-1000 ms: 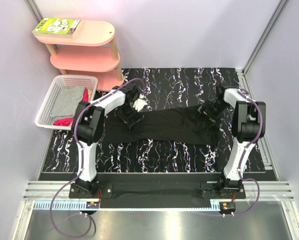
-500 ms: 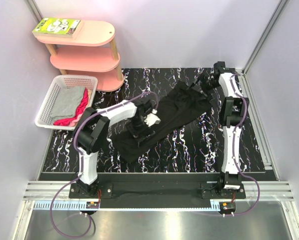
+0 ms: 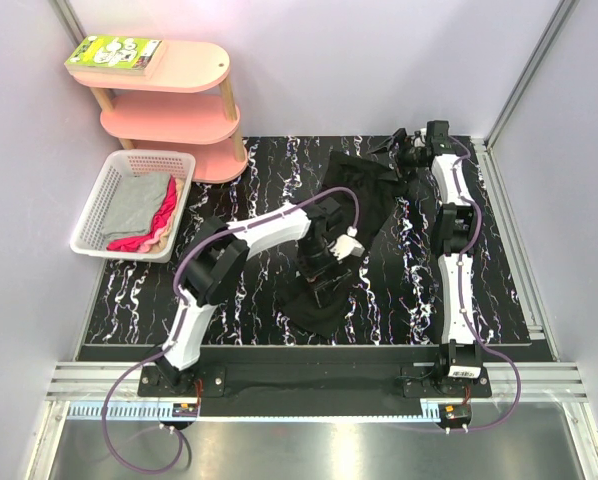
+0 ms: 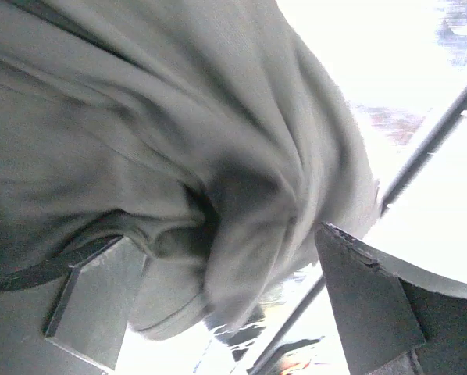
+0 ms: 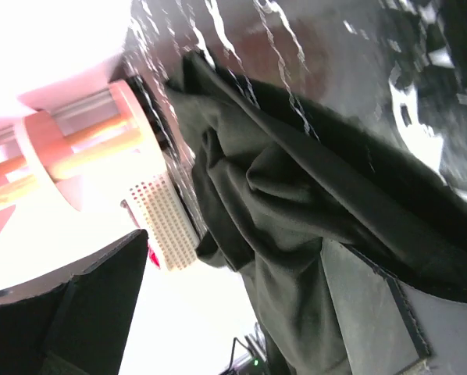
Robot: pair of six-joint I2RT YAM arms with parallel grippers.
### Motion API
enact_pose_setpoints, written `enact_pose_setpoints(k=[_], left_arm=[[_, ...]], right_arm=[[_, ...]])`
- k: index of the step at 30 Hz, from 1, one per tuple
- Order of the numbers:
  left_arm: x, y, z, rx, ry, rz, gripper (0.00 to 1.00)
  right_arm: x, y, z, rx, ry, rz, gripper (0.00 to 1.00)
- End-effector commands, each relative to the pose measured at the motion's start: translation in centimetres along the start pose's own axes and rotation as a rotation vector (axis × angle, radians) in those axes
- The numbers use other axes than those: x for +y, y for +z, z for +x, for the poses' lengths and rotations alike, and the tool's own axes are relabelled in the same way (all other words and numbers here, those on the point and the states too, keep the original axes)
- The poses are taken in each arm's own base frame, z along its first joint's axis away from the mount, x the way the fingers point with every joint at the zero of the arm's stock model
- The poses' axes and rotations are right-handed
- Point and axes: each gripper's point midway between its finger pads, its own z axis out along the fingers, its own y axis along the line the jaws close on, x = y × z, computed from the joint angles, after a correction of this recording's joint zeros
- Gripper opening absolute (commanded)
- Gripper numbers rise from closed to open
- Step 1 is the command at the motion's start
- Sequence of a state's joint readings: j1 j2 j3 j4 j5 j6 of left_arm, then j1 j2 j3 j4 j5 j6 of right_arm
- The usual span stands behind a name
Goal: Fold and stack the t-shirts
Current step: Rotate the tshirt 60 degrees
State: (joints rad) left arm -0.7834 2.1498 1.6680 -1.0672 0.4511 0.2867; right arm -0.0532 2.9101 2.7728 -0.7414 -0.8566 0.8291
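Observation:
The black t-shirt (image 3: 364, 195) runs as a rumpled strip from the far right of the table down to the near middle. My left gripper (image 3: 329, 268) sits at its near end. In the left wrist view this gripper (image 4: 218, 234) is open, with bunched cloth (image 4: 179, 141) resting against the left finger (image 4: 93, 297) and a gap before the right one. My right gripper (image 3: 404, 150) is at the shirt's far end. It is open (image 5: 235, 238), and dark folds (image 5: 296, 203) lie against its right finger (image 5: 374, 312). Grey (image 3: 137, 205) and red/pink (image 3: 154, 235) t-shirts lie in the basket.
The white lattice basket (image 3: 94, 215) stands at the table's left edge and also shows in the right wrist view as the basket (image 5: 167, 219). A pink three-tier shelf (image 3: 169, 120) with a green book (image 3: 114, 52) stands behind it. Walls close in at the back and right.
The black shirt swung from lying across the table to running far-right to near-middle. My left gripper moved right and nearer; my right gripper moved to the far edge.

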Motion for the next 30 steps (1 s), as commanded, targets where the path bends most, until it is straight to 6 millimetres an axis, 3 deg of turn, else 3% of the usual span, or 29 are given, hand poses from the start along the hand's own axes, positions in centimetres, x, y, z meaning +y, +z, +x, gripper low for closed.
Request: enact_pose_setpoints(k=[1, 3, 4, 5, 7, 8, 13, 14, 16, 17, 18, 19, 20, 21, 22, 23, 24, 26, 27, 30], left_arm=[[-2.9, -4.9, -3.0, -0.160, 0.001, 0.122, 0.95], [-3.1, -8.8, -3.5, -0.247, -0.053, 0.131, 0.95], [-1.6, -10.7, -3.2, -0.290, -0.134, 0.134, 0.95], [-1.4, -12.3, -2.9, -0.323, -0.162, 0.134, 0.95], [0.6, -14.3, -1.3, -0.350, -0.254, 0.114, 0.95], [0.7, -15.3, -0.4, -0.371, -0.262, 0.098, 0.95], [3.0, -20.8, 2.0, -0.497, -0.338, 0.027, 0.95], [3.1, -22.3, 2.1, -0.534, -0.334, 0.002, 0.95], [4.2, -24.5, 2.9, -0.585, -0.346, -0.071, 0.95], [5.0, -25.4, 3.2, -0.598, -0.352, -0.128, 0.95], [5.8, -26.3, 3.7, -0.618, -0.363, -0.165, 0.95], [5.8, -27.3, 4.1, -0.640, -0.363, -0.197, 0.95], [6.2, -27.9, 4.4, -0.654, -0.370, -0.220, 0.95], [6.9, -28.7, 4.9, -0.678, -0.386, -0.244, 0.95], [6.8, -29.1, 5.3, -0.690, -0.395, -0.258, 0.95], [7.0, -29.2, 5.7, -0.690, -0.407, -0.264, 0.95], [7.5, -29.4, 6.3, -0.697, -0.423, -0.272, 0.95], [7.6, -29.1, 7.2, -0.700, -0.438, -0.276, 0.95], [7.9, -29.2, 7.7, -0.702, -0.447, -0.284, 0.95], [8.3, -28.8, 9.0, -0.696, -0.459, -0.331, 0.95]], right_arm=[[3.5, -1.3, -2.3, -0.089, -0.090, -0.091, 1.00], [5.2, -2.6, -2.7, -0.119, -0.117, -0.102, 1.00], [5.6, -3.0, -2.6, -0.122, -0.124, -0.106, 1.00], [6.6, -3.7, -2.5, -0.128, -0.135, -0.116, 1.00], [7.2, -4.4, -2.3, -0.137, -0.163, -0.107, 1.00], [8.9, -5.6, -2.0, -0.155, -0.203, -0.112, 1.00], [12.0, -9.8, -0.1, -0.226, -0.356, 0.005, 1.00], [14.0, -11.3, 1.8, -0.237, -0.390, 0.033, 1.00], [13.9, -11.5, 4.4, -0.206, -0.435, 0.095, 1.00], [16.4, -12.1, 8.0, -0.206, -0.503, 0.126, 1.00], [15.0, -11.5, 9.8, -0.163, -0.522, 0.178, 1.00], [15.1, -11.1, 12.0, -0.132, -0.542, 0.199, 1.00], [17.0, -11.6, 16.3, -0.119, -0.618, 0.214, 1.00], [14.2, -10.3, 19.4, -0.044, -0.667, 0.309, 1.00], [14.4, -11.2, 22.2, -0.044, -0.738, 0.349, 1.00], [11.8, -11.3, 23.7, -0.033, -0.782, 0.487, 1.00], [8.3, -9.6, 29.2, 0.101, -0.869, 0.590, 1.00], [4.9, -10.5, 32.8, 0.161, -0.958, 0.743, 1.00], [2.2, -10.5, 35.9, 0.232, -1.001, 0.814, 1.00], [0.2, -11.6, 39.6, 0.274, -1.048, 0.864, 1.00]])
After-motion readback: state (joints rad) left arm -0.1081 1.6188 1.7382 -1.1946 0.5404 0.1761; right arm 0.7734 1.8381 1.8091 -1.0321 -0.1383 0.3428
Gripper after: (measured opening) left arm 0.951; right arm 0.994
